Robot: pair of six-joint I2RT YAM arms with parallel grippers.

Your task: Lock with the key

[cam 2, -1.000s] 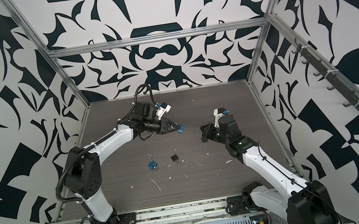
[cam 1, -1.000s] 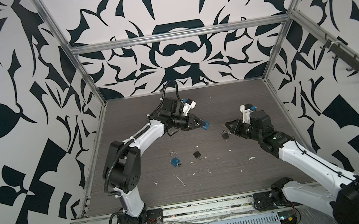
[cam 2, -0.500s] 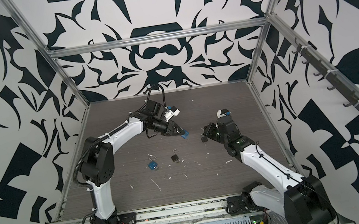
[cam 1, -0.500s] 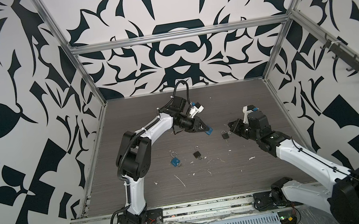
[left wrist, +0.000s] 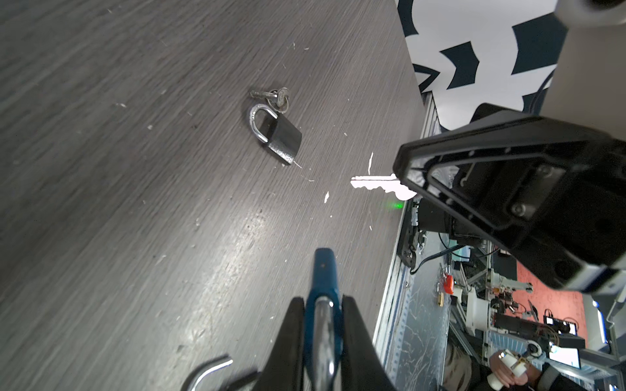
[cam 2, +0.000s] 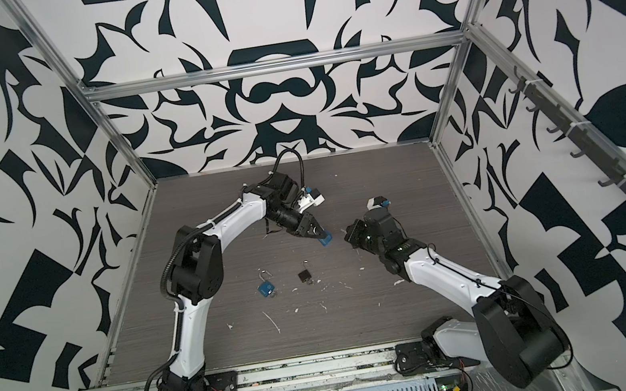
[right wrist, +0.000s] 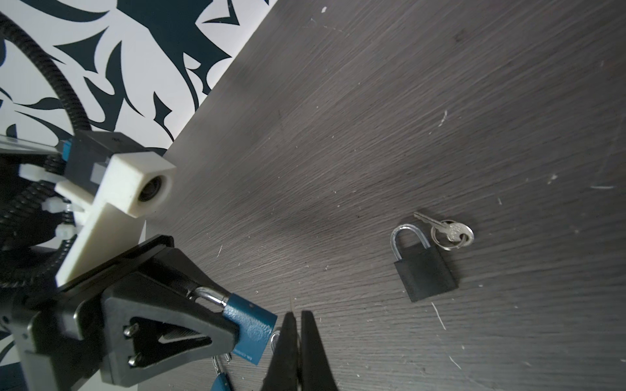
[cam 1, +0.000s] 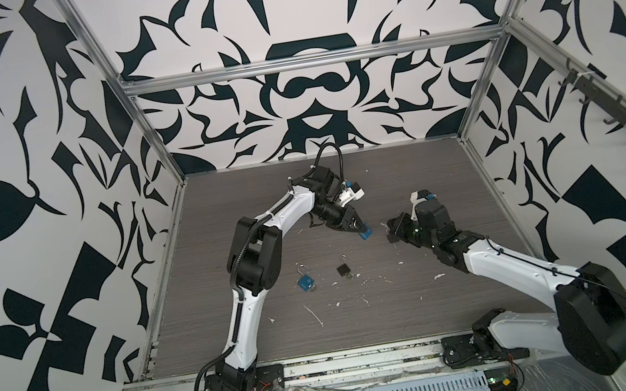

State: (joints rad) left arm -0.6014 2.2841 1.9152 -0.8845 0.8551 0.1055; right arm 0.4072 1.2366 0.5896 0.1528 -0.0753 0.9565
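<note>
Inside the black-and-white patterned booth, above the dark wood-grain tabletop (cam 1: 405, 317), your blue padlock (cam 1: 365, 233) hangs over the middle of the table, its body pointing toward the other arm. The left gripper (cam 1: 357, 226) is clamped on it at the shackle end. Facing it, just apart, the right gripper (cam 1: 390, 231) is pinched tight on the key (left wrist: 376, 184), blade foremost. You're at the alignment step, I'd say: the blade isn't in yet. Next, square the tip to the keyway, which I cannot see, then push straight. Your left arm arches forward and tips down; your right stretches low from its base. A black padlock (cam 1: 342, 270) and a spare blue lock (cam 1: 305, 281) lie below.
</note>
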